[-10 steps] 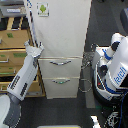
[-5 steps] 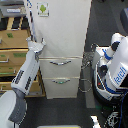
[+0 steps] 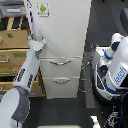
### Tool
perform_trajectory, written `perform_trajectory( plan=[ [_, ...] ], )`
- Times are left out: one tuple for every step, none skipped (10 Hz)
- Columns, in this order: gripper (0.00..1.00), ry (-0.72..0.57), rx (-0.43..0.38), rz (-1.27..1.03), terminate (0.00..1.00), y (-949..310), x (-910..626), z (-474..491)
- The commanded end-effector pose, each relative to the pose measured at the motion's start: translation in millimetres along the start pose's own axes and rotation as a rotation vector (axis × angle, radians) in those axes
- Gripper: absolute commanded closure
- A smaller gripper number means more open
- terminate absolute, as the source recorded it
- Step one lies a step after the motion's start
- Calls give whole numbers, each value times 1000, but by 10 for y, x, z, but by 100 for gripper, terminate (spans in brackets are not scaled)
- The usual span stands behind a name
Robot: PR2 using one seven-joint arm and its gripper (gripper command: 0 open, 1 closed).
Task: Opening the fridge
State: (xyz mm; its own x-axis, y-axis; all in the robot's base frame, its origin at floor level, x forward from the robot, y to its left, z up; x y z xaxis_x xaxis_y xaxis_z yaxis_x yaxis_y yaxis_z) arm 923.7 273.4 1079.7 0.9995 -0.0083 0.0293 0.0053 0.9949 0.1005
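Fridge [image 3: 62, 35], tall and white, stands upright in the middle of the exterior view, with a green-and-white sticker [image 3: 43, 9] high on its upper door and 2 lower drawers [image 3: 61, 75] bearing curved silver handles. A grey-and-white arm [image 3: 27, 72] reaches up from the lower left, its pincer [image 3: 37, 44] against the upper door's left edge. Whether the pincer is apart or together cannot be told. A wooden drawer cabinet [image 3: 12, 50] stands just left of the fridge; a white-and-blue robot body [image 3: 114, 70] stands to the right.

White-and-grey arm [image 3: 24, 82] — rounded shoulder, dark joints
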Motion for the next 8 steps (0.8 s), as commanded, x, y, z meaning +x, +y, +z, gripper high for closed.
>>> perform_trajectory(
  plan=[
    [100, 1, -76, -36, 0, 82, 84, -51],
    [100, 1, -76, -56, 0, 23, 124, -90],
    [100, -3, -68, -56, 0, 18, 106, -108],
    [100, -3, -64, -56, 0, 14, 114, -108],
    [100, -4, -62, -58, 0, 17, 122, -106],
    [100, 1, -64, -71, 0, -29, 111, -136],
    [100, 4, -65, -77, 0, -31, 119, -159],
    [100, 8, -63, -77, 0, 8, 58, -149]
  ],
)
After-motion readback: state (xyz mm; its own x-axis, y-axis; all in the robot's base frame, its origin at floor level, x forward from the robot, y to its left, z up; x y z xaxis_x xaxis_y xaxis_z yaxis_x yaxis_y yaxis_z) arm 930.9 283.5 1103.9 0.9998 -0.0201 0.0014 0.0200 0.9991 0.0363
